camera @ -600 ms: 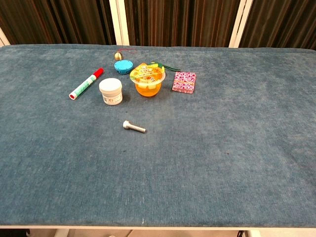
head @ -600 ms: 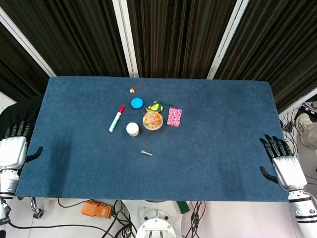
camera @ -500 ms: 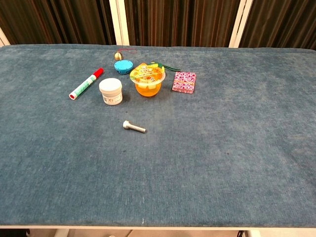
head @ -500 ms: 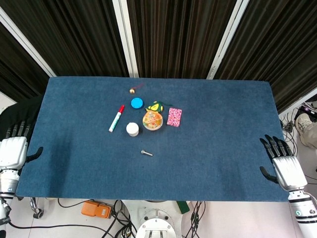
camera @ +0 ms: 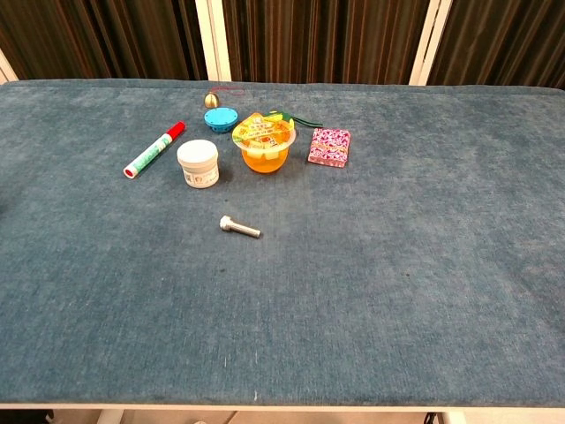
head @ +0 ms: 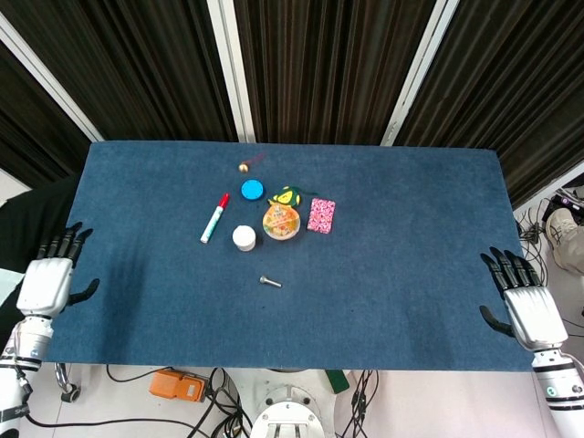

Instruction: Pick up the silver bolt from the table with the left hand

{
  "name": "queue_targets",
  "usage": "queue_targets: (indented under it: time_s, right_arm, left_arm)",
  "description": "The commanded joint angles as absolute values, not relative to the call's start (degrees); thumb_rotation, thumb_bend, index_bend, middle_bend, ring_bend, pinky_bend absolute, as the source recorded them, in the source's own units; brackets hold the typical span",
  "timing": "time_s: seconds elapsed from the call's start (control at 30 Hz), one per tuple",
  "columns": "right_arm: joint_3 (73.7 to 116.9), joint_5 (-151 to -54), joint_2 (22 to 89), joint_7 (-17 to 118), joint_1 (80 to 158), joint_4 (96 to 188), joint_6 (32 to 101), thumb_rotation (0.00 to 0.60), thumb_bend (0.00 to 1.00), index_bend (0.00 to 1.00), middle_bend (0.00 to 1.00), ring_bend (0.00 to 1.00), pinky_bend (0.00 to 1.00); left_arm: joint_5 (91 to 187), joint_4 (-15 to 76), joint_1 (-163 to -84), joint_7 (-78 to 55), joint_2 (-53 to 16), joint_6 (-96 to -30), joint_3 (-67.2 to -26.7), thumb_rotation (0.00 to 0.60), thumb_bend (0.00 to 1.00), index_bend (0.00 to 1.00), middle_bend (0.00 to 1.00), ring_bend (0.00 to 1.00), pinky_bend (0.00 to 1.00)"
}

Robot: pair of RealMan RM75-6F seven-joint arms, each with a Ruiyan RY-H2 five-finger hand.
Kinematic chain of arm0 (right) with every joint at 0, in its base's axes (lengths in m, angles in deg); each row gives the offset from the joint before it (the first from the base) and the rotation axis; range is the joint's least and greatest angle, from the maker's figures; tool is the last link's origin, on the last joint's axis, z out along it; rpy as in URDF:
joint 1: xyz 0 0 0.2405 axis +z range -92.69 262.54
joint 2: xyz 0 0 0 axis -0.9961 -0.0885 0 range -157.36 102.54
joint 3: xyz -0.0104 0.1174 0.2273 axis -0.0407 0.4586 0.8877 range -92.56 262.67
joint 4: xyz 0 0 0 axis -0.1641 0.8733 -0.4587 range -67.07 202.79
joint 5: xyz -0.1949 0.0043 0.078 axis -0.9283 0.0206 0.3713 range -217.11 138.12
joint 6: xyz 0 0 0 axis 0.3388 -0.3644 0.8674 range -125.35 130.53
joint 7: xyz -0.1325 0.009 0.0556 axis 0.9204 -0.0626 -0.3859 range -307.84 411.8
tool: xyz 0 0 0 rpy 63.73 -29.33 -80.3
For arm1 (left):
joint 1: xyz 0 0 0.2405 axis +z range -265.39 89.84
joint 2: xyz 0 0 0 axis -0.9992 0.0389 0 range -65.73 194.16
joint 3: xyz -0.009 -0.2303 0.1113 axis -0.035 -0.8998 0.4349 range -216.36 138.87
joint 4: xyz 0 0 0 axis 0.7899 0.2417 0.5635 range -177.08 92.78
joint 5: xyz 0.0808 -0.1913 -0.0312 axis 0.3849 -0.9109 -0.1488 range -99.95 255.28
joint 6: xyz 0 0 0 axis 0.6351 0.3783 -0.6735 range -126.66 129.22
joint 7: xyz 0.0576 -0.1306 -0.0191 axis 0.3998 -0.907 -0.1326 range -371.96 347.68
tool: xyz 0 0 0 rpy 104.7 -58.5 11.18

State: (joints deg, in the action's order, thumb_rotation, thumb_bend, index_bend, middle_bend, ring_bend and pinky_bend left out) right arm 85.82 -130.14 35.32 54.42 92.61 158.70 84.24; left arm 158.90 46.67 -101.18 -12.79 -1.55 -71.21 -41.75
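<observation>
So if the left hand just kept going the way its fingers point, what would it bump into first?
Probably nothing: the left hand points up along the table's left edge toward the dark curtain. The bolt lies well off to its right. Height is hard to judge.

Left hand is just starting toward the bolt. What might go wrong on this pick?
The silver bolt is small and lies flat on the soft blue table cover, so fingers may roll it or close above it. The white jar stands just behind it; overreaching could knock it. The left hand sits at the table's left edge, out of the chest view, so early reach lacks a close view.
</observation>
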Motion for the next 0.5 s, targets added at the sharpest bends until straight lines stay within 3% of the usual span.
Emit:
queue_targets:
  time_s: [0.03, 0.27, 0.5]
  right_arm:
    - [85.86, -129.97, 35.27, 54.29, 92.71, 158.74, 83.96, 0.600, 0.46, 0.03, 0.08, 0.07, 0.13]
    - [85.77, -129.81, 35.18, 54.38, 92.76, 158.90, 83.63, 0.600, 0.46, 0.03, 0.08, 0.07, 0.13]
    - [86.05, -129.01, 34.99, 53.55, 92.79, 159.01, 83.32, 0.600, 0.46, 0.03, 0.08, 0.07, 0.13]
  left_arm:
    - [159.91, 50.23, -102.89, -9.47, -1.25, -69.32, -41.27, 0.600, 0.26, 0.09, 0.00, 0.00, 0.07]
    - [161.66, 57.75, -107.73, -4.40, -2.87, -64.04, -41.57, 0.600, 0.26, 0.11, 0.00, 0.00, 0.07]
    - [157.50, 60.17, -113.51, 3.14, -8.03, -56.83, -43.11, 0.600, 0.26, 0.14, 0.00, 0.00, 0.07]
